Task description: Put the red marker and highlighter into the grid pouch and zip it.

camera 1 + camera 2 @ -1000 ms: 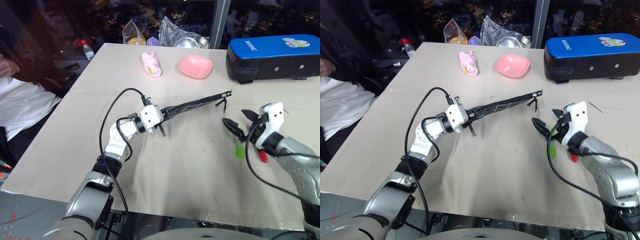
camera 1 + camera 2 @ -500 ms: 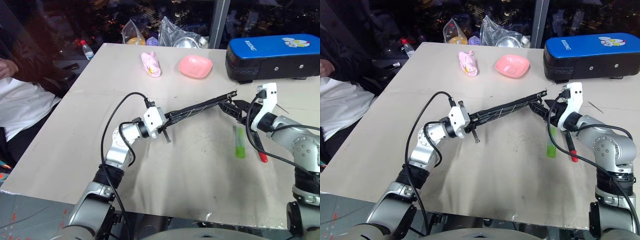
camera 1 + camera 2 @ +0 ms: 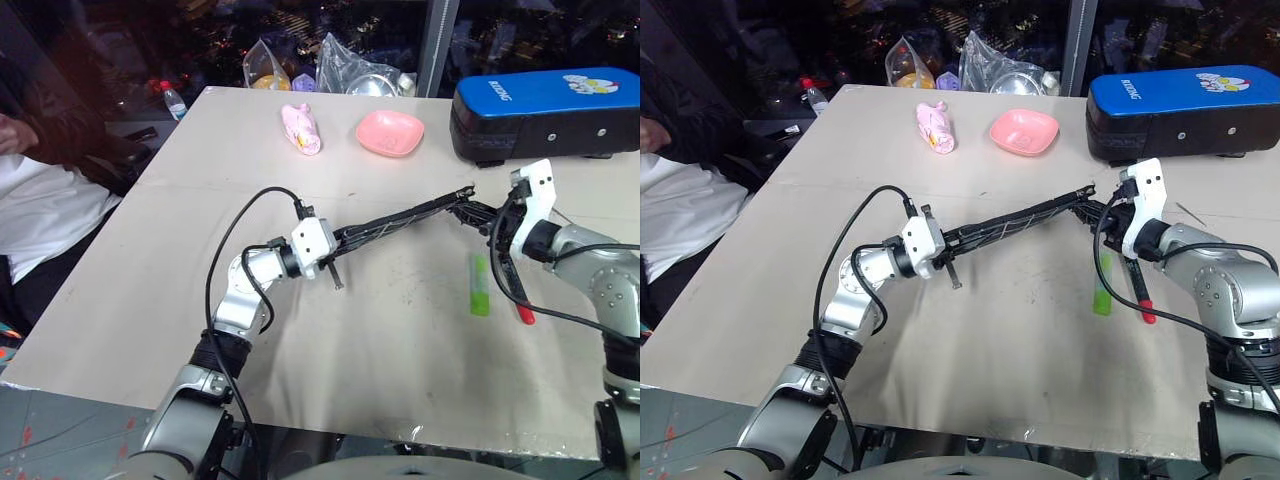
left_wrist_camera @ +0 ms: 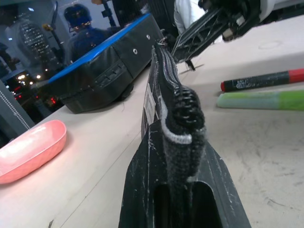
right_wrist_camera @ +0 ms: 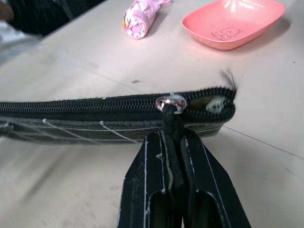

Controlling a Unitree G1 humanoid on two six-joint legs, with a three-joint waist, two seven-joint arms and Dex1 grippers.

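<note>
The grid pouch [image 3: 400,218] hangs edge-up just above the table, stretched between my two grippers. At its near-left end my left gripper [image 3: 335,243] is shut on the fabric, seen close up in the left wrist view [image 4: 183,147]. My right gripper [image 3: 478,212] is at the far-right end, shut on the dark zipper pull [image 5: 172,124]. The zipper runs closed along the top edge [image 5: 95,103]. The lime-green highlighter [image 3: 480,285] lies on the table below my right gripper. Beside it the red marker [image 3: 1140,295] is partly hidden by my right arm.
A big blue-and-black case [image 3: 545,110] stands at the back right. A pink dish [image 3: 391,132] and a pink wrapped bundle [image 3: 303,128] sit toward the far edge, with plastic bags [image 3: 350,72] behind. A person [image 3: 30,200] sits at the left.
My right gripper moved from above the highlighter to the pouch's right end and shut on the zipper pull. The left gripper kept its hold on the pouch.
</note>
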